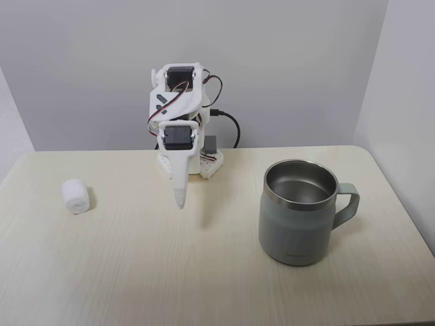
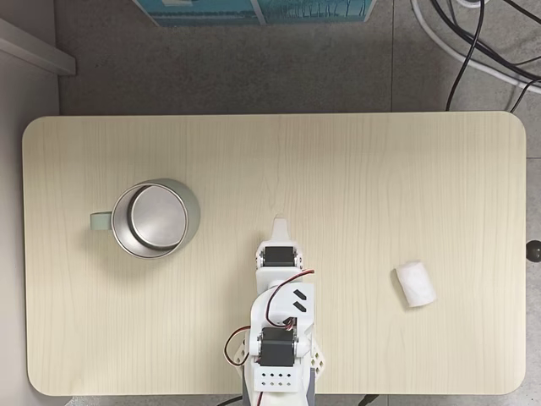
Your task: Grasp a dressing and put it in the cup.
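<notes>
The dressing (image 1: 75,196) is a small white gauze roll lying on the wooden table, at the left in a fixed view and as the dressing (image 2: 416,283) at the right in the top-down fixed view. The grey-green cup (image 1: 296,234) with a steel inside stands upright and empty on the opposite side, seen from above as the cup (image 2: 193,211). My white gripper (image 1: 180,199) hangs folded in front of the arm base, tip down just above the table, fingers together and holding nothing. The gripper (image 2: 279,225) sits between the two objects, well apart from both.
The arm base (image 2: 279,372) stands at the table's edge (image 1: 194,165). Bare tabletop (image 2: 380,169) stretches between dressing, gripper and cup. Grey walls close in behind and beside the table. Cables (image 2: 473,42) lie on the floor beyond the far edge.
</notes>
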Robot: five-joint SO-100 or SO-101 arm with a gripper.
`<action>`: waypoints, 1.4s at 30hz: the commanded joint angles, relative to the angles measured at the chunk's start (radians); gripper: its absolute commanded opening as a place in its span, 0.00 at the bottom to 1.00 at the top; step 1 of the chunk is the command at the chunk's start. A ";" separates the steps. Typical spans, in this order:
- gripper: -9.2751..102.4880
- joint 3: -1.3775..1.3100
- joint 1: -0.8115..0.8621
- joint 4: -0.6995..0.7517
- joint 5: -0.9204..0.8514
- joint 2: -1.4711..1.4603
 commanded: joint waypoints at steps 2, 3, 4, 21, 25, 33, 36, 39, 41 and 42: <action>0.08 0.005 0.011 -0.009 -0.012 0.006; 0.08 0.005 0.011 -0.009 -0.012 0.006; 0.08 0.005 0.011 -0.009 -0.012 0.006; 0.08 0.028 0.044 -0.014 0.037 0.006; 0.08 0.184 0.078 0.067 0.052 0.006; 0.09 0.741 0.232 0.270 0.101 0.445; 0.15 0.957 0.359 0.380 0.150 0.591; 0.21 1.132 0.511 0.474 0.187 0.712; 0.25 1.227 0.606 0.537 0.198 0.810; 0.27 1.267 0.653 0.566 0.204 0.864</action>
